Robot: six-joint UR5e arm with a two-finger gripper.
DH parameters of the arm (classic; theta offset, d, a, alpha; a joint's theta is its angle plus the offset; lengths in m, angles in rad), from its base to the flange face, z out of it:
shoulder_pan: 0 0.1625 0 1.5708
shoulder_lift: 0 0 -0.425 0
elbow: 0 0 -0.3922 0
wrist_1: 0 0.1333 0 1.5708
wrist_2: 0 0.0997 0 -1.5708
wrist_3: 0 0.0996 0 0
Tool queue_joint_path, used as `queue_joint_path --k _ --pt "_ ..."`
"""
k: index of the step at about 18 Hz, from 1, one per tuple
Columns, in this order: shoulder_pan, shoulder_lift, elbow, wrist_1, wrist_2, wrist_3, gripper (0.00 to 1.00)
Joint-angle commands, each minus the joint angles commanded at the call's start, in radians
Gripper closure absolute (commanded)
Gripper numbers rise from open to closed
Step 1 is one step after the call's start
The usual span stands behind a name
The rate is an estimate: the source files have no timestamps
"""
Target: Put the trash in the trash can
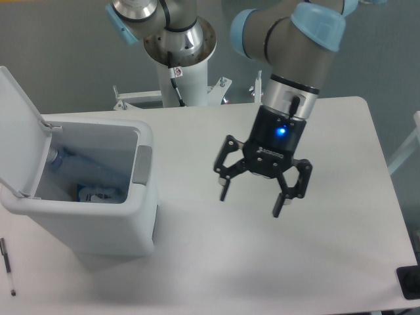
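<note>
In the camera view, the tool point(251, 198) hangs over the middle of the white worktop point(341, 262), its two fingers spread wide apart and holding nothing, a blue light lit on its body. At the left of the frame stands the trash can point(98, 233), lid flipped up, grey latch tab point(142, 165) on its right rim. Inside it lie the clear water bottle point(72, 163) and the crumpled paper wrapper point(98, 193). A thin black pen point(7, 266) lies on the worktop at lower left, beside the can.
</note>
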Motion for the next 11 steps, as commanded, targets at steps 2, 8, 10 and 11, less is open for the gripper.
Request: queue_joint_path --k 2,8,10,11 --pt "0.003 -0.026 0.006 -0.002 0.071 0.104 0.00" --pt "0.008 -0.069 0.029 -0.101 0.301 0.439 0.00" --pt "0.008 -0.098 0.058 -0.129 0.344 0.499 0.00" --pt "0.006 -0.113 0.072 -0.143 0.379 0.522 0.00"
